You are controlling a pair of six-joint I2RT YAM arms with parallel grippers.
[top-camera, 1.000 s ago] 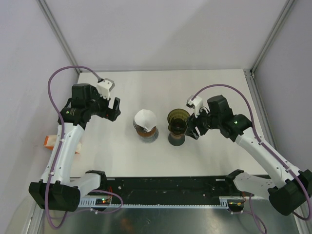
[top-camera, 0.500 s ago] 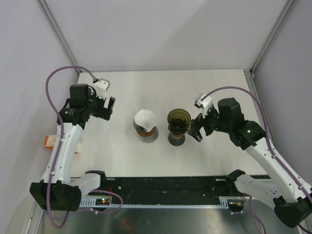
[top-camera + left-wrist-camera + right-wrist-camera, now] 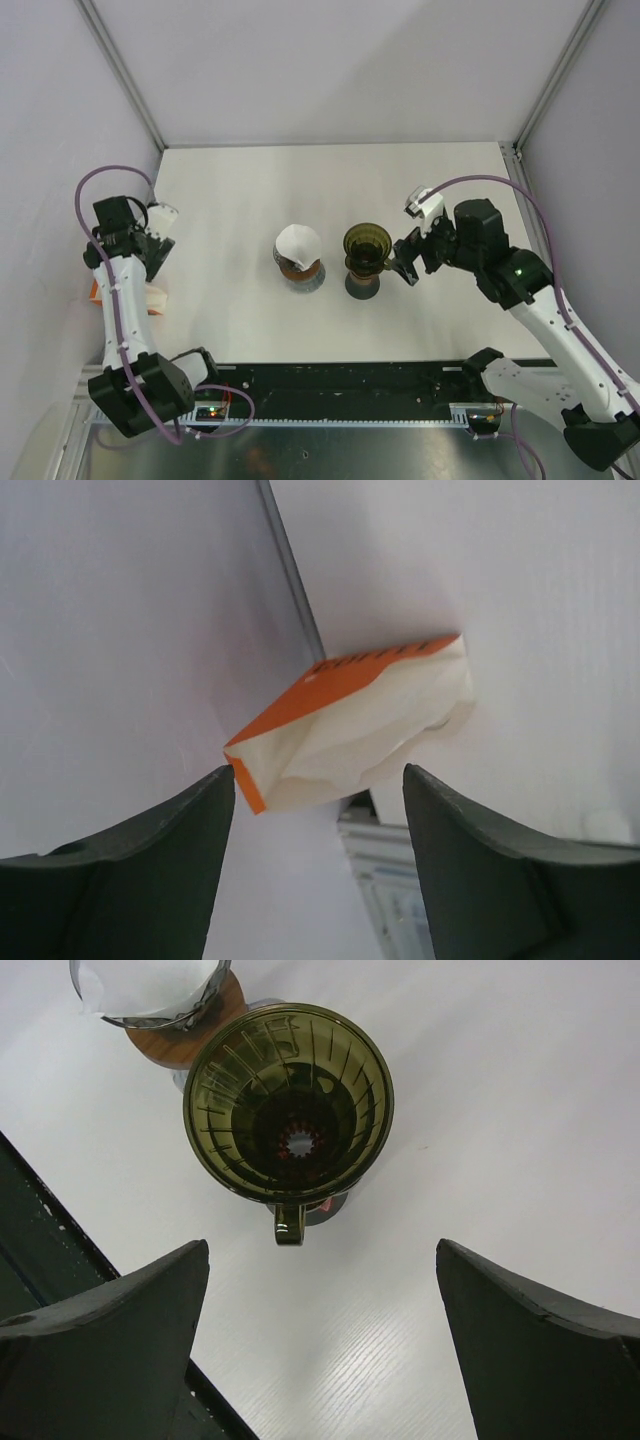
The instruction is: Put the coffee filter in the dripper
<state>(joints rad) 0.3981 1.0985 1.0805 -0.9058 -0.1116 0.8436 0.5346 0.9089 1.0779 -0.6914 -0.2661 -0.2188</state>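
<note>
Coffee filter (image 3: 298, 242) fills one dripper (image 3: 301, 269), second dripper (image 3: 366, 243) empty; left gripper (image 3: 318, 780) and right gripper (image 3: 322, 1250) spread.

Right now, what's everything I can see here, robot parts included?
table: one, white, under everything.
green dripper: one, dark olive, see-through, mid-table, empty.
wood-collared dripper: one, clear glass, left of the green one.
paper filter: one, white, in the wood-collared dripper.
filter packet: one, orange and white, table's left edge.
cables: two, purple, along the arms.
left gripper: dark, open above the packet.
right gripper: dark, open beside the green dripper.
</note>
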